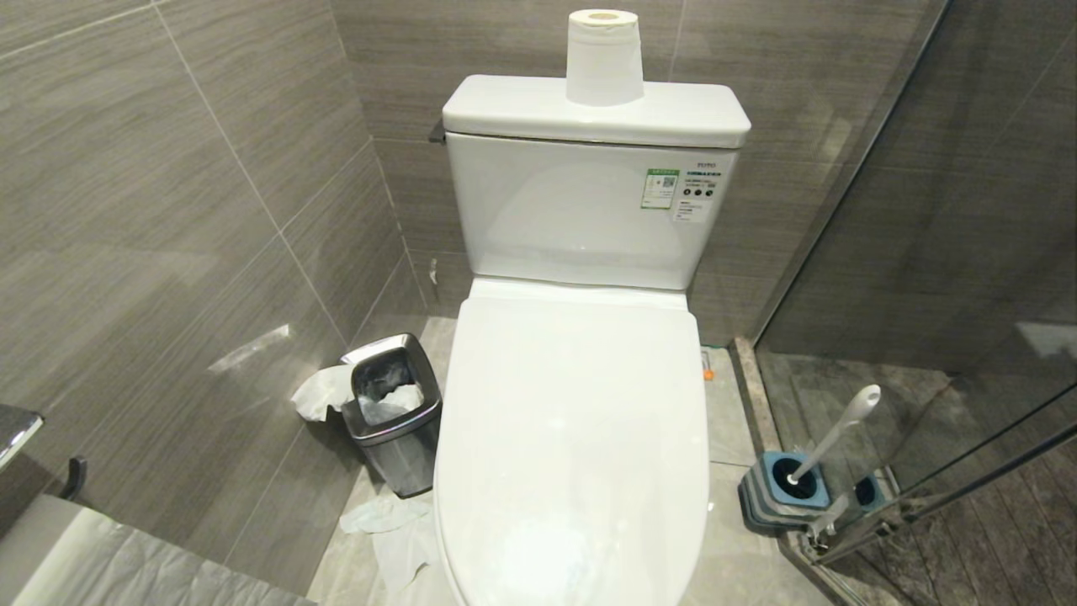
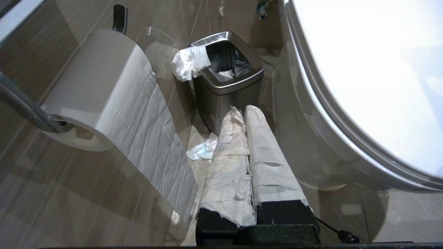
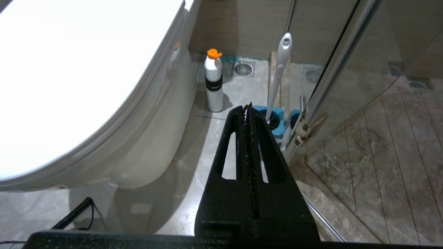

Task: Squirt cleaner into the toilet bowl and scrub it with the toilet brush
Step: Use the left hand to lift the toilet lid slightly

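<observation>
Head view: I see the toilet [image 1: 572, 438] with lid down, bowl hidden; toilet brush [image 1: 833, 438] upright in its holder [image 1: 787, 488] on the right. Left wrist: left gripper [image 2: 244, 110] pressed together, paper-wrapped, beside the bin [image 2: 226, 86]. Right wrist: right gripper [image 3: 247, 108] pressed together — empty, near the brush; bottle [image 3: 214, 83] on floor.

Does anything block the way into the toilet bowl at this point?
Yes. The toilet lid is shut flat over the bowl, so neither cleaner nor the toilet brush, upright in its holder on the floor at the toilet's right, can get in. Both grippers hang shut and empty beside the toilet.
</observation>
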Motion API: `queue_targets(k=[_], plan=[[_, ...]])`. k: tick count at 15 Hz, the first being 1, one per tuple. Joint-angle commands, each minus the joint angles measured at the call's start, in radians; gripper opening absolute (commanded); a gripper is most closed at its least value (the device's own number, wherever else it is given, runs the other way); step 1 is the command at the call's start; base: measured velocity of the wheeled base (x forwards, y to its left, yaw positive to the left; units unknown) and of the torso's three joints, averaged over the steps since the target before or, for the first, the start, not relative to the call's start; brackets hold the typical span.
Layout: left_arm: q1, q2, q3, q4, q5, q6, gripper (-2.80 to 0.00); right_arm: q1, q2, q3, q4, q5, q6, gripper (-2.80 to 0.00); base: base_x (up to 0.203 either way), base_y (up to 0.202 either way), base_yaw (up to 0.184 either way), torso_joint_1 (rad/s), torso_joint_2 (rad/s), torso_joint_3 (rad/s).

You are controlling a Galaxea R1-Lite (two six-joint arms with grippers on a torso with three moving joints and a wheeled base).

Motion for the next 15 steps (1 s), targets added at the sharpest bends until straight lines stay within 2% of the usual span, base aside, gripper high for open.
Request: queue_targets(k=[1, 9, 15], plan=[[0.0, 0.001, 0.002, 0.0, 0.0, 0.0, -2.8, 0.0, 0.001, -0.001, 0.0, 0.0, 0.0, -2.8, 0.0, 0.0, 0.0, 0.004, 0.0, -0.149], [0.0, 0.001, 0.002, 0.0, 0.0, -0.001, -2.8, 0.0, 0.001, -0.001, 0.0, 0.0, 0.0, -2.8, 0.0, 0.0, 0.0, 0.003, 0.0, -0.189], [0.0, 0.001, 0.002, 0.0, 0.002, -0.001, -2.8, 0.0, 0.001, -0.001, 0.0, 0.0, 0.0, -2.8, 0.0, 0.0, 0.0, 0.002, 0.0, -0.039]])
